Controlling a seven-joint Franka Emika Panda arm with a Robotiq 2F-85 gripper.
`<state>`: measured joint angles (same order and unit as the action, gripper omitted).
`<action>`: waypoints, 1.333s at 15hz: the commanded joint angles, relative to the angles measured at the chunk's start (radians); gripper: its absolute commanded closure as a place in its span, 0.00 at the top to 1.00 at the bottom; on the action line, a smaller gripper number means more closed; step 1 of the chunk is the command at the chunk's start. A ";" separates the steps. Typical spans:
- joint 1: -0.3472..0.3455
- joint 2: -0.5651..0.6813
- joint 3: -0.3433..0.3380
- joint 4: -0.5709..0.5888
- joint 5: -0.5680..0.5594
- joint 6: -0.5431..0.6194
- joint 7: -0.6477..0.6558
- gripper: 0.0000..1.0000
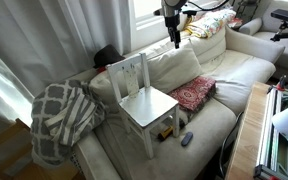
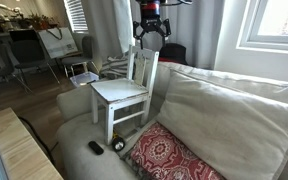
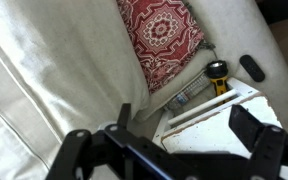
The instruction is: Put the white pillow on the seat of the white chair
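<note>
The black Robotiq gripper [image 1: 172, 36] is held high, pointed downward, jaws spread and empty. Beneath it are seen the small white wooden chair [image 2: 122, 93] and the large cream fabric pillow [image 3: 64, 70].

One white chair [image 1: 149, 104] is counted, and one white pillow [image 1: 172, 66]. One red patterned cushion [image 1: 195, 93] is seen, one grey-white lattice blanket [image 1: 62, 115], one dark remote [image 1: 187, 139]. In the wrist view one yellow-and-black tool [image 3: 216, 76] is picked out too. One cream sofa [image 1: 222, 112] is tallied as well.
</note>
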<state>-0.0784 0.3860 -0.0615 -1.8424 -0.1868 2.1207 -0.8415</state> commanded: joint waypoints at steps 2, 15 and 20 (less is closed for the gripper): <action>-0.046 0.120 0.003 0.094 -0.002 0.024 0.023 1.00; -0.176 0.465 0.026 0.355 -0.015 0.352 -0.276 1.00; -0.198 0.569 0.042 0.459 0.002 0.385 -0.332 1.00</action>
<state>-0.2450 0.8781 -0.0468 -1.4756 -0.1871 2.4892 -1.1329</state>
